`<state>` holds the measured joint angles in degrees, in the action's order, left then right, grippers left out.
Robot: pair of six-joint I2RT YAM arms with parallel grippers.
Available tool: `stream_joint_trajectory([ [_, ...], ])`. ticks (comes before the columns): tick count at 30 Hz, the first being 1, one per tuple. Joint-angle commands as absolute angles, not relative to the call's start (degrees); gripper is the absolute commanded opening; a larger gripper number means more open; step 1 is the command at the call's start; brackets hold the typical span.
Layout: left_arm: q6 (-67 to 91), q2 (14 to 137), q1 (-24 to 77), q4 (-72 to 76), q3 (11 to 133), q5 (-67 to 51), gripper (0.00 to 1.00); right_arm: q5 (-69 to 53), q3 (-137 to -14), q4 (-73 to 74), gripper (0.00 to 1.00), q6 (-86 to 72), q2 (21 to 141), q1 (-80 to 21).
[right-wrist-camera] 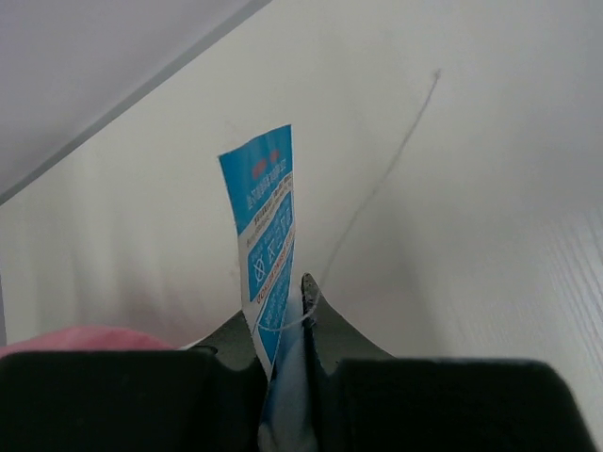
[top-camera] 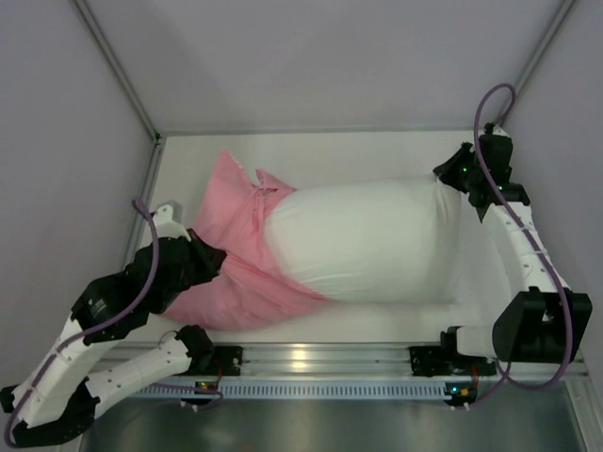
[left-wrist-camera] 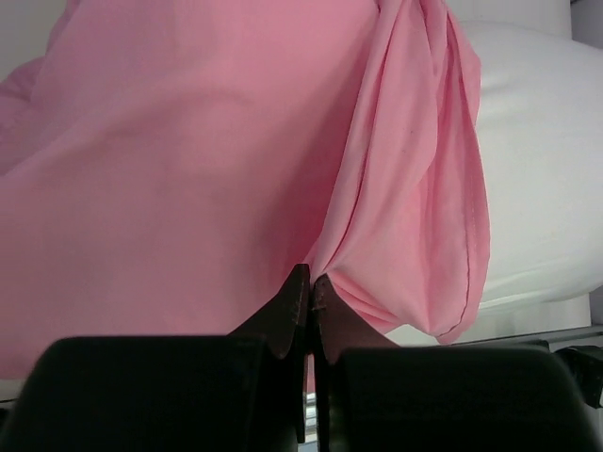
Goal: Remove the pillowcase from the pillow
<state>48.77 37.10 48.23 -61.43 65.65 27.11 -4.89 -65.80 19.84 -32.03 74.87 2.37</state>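
Note:
The plump white pillow point(top-camera: 367, 240) lies across the table, its left end still inside the pink pillowcase point(top-camera: 240, 254), which is bunched at the left. My left gripper point(top-camera: 209, 256) is shut on a fold of the pillowcase point(left-wrist-camera: 396, 188), its jaws pressed together on the cloth point(left-wrist-camera: 311, 287). My right gripper point(top-camera: 452, 174) is at the pillow's far right corner, shut on the pillow's edge with its blue care tag point(right-wrist-camera: 268, 245) between the fingers point(right-wrist-camera: 325, 325). The white table top fills most of the right wrist view.
White table point(top-camera: 377, 146) with grey walls around it and metal posts at the back corners. A metal rail point(top-camera: 320, 363) runs along the near edge between the arm bases. A sliver of pink shows at the lower left of the right wrist view point(right-wrist-camera: 85, 337).

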Motion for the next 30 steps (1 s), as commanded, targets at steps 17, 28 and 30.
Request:
stream_joint_trajectory([
  [17, 55.89, 24.35, 47.72, -83.57, 78.21, 43.76, 0.00, 15.03, -76.90, 16.17, 0.00, -33.22, 81.21, 8.35],
  [28, 62.66, 14.68, 47.72, -86.22, 82.97, 52.73, 0.00, 15.91, -76.38, 16.17, 0.00, -34.37, 82.00, 10.63],
  [30, 62.49, 13.54, 47.72, -86.31, 83.84, 53.79, 0.00, 15.82, -76.46, 16.17, 0.00, -34.37, 82.18, 10.72],
])
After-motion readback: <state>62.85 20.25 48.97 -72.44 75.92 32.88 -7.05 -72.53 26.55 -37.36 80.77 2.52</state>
